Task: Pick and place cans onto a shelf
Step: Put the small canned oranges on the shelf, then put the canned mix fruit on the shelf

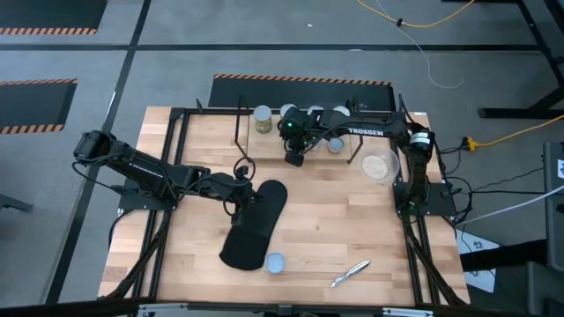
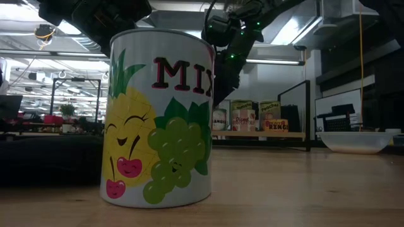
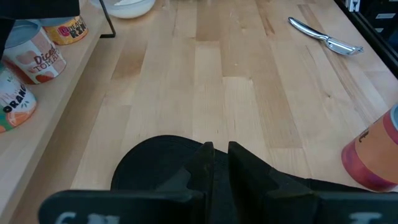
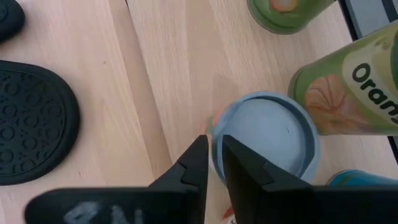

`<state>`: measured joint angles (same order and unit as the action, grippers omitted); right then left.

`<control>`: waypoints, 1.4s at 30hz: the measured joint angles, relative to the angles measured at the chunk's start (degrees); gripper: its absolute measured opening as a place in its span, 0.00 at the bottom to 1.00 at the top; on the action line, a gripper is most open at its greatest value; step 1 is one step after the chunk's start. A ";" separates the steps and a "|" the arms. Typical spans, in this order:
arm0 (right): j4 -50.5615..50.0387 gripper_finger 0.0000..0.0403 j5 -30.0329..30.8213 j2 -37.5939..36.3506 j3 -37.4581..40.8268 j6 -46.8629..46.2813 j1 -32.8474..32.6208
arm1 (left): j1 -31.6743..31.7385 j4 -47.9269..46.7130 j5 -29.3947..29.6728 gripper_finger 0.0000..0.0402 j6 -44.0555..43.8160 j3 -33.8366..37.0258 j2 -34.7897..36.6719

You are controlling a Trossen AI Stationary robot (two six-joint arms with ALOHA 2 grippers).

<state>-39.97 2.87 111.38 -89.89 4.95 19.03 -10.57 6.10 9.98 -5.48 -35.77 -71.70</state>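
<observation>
Right gripper [image 4: 212, 163] hovers over a pale-blue-topped can [image 4: 264, 134] on the shelf [image 1: 300, 150], jaws nearly together and holding nothing; any sideways drift could topple neighbouring cans. Left gripper [image 3: 217, 163], also near-closed and empty, idles over the counter [image 1: 335, 229]. One fruit-mix can [image 2: 158, 116] remains unshelved.

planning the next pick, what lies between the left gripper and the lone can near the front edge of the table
In the high view, only the black mat lies between the left gripper and the lone can; the can stands just off the mat's near end.
</observation>
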 joint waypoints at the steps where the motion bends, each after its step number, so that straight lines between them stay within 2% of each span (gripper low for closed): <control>1: -0.01 0.13 0.00 0.01 0.00 0.00 0.00 | 0.00 -0.02 0.02 0.10 0.00 0.00 0.02; 15: -1.13 0.13 0.02 -0.61 0.07 0.64 -0.02 | -0.02 -0.02 0.02 0.10 -0.04 0.00 0.02; 22: -4.72 0.13 0.04 -7.60 0.04 1.55 -2.09 | -0.02 0.35 -0.52 0.10 -0.39 0.02 0.00; 29: -11.95 0.13 0.07 -17.05 0.79 0.94 -7.59 | -0.02 2.77 -0.62 0.10 -0.42 0.02 0.00; 35: -10.26 0.13 2.15 -27.06 10.34 -4.48 -13.77 | -0.02 8.65 -2.92 0.10 -0.44 0.02 0.00; 42: -6.14 0.13 6.13 -38.74 25.41 -13.28 -19.87 | -0.28 15.54 -7.68 0.10 -6.01 0.02 0.00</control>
<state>-46.12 9.01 72.64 -64.48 -8.33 -0.85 -10.84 21.64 2.31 -11.48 -35.75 -71.70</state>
